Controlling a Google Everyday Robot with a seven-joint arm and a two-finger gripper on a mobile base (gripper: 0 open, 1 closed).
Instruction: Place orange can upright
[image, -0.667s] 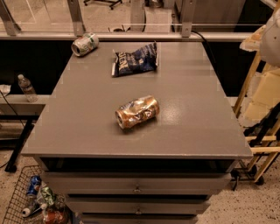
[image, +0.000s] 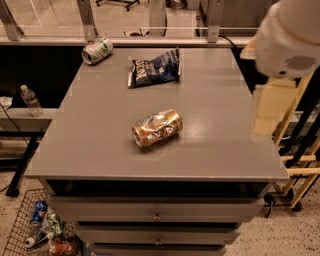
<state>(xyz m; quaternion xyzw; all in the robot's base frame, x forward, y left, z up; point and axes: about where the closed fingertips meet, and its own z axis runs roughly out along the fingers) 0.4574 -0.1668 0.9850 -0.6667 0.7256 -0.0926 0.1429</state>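
Mid-table (image: 100, 145), dented orange can (image: 156, 128) lies sideways; gripper (image: 268, 111) right

The orange can (image: 157, 128) is shiny orange-copper with silvery patches, on a plain grey table (image: 100, 145). The far can (image: 97, 51) is pale green and white, the snack bag (image: 154, 69) dark blue with white print. The gripper (image: 267, 114), at the table's right edge, is pale cream.

grey table (image: 95, 150) with drawers (image: 156, 210) below, pale green-and-white can (image: 97, 50) on its side at far left corner, dark blue chip bag (image: 154, 68) near far edge, water bottle (image: 31, 100) left, wire basket (image: 17, 215) on floor
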